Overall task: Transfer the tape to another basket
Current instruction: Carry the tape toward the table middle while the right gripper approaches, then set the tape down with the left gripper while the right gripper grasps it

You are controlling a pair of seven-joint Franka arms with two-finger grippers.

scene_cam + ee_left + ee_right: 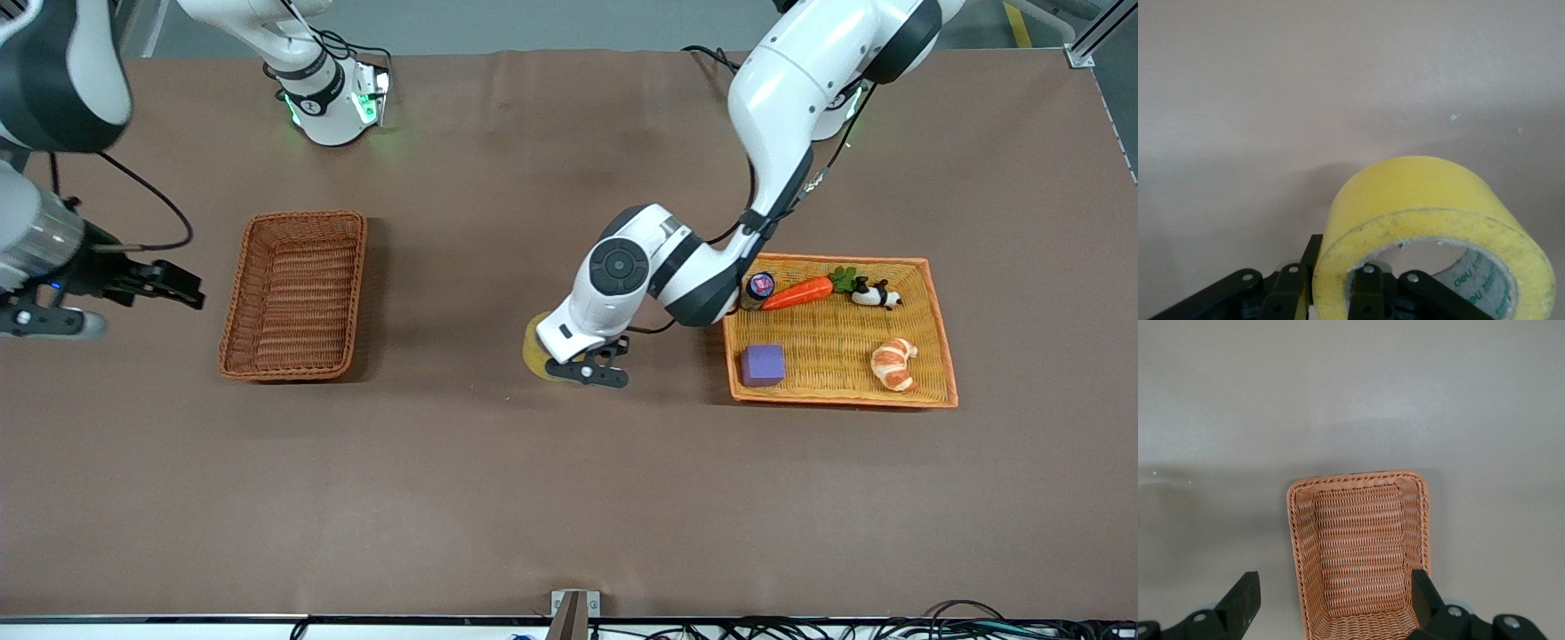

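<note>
Croissant (pixel 893 363) in orange tray (pixel 942 391)

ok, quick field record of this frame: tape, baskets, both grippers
tape: held in left gripper, over bare table between the two baskets
basket: empty, toward right arm's end
orange tray: holds carrot, purple block, croissant, panda toy
right gripper: open, moving high up beside basket
</note>
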